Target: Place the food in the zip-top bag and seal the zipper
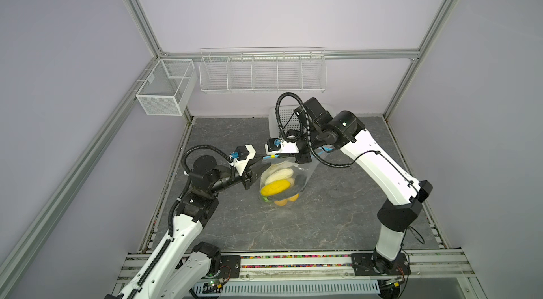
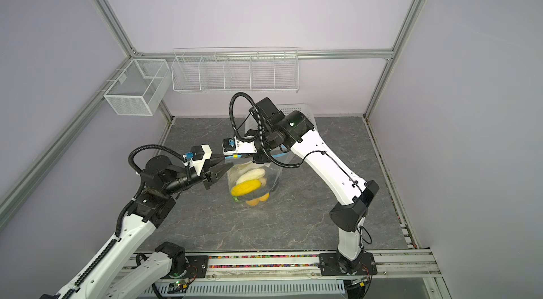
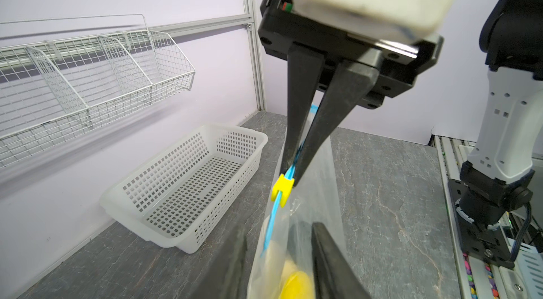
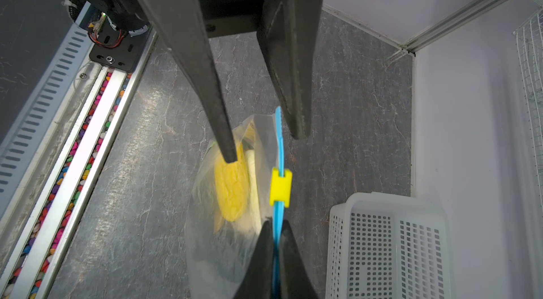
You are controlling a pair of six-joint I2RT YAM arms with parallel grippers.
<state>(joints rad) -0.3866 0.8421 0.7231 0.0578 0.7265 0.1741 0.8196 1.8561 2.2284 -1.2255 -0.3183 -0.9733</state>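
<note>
Grey marbled tabletop (image 1: pixel 323 224), middle: clear crinkly zip-top bag (image 1: pixel 310 169) upright, toy food (image 1: pixel 274 188) inside | right gripper (image 4: pixel 276 225) pinches light-blue zipper strip (image 4: pixel 280 147) | left gripper (image 4: pixel 264 147) spread | I judge loading done, sealing unfinished.

Grey, marble-veined table (image 1: pixel 323 224) with two things on or at its surface.

A white perforated basket (image 3: pixel 191 191) sits flat on the slab at the back, against the rear wall and right of the middle in both top views, with nothing in it. Near the centre, well apart from the basket, the clear zip-top bag (image 1: pixel 305 175) stands upright with its lower end at the tabletop; whether it rests there or hangs just above cannot be told. The food (image 1: pixel 274 188) is inside the bag, yellow, cream and orange pieces.
</note>
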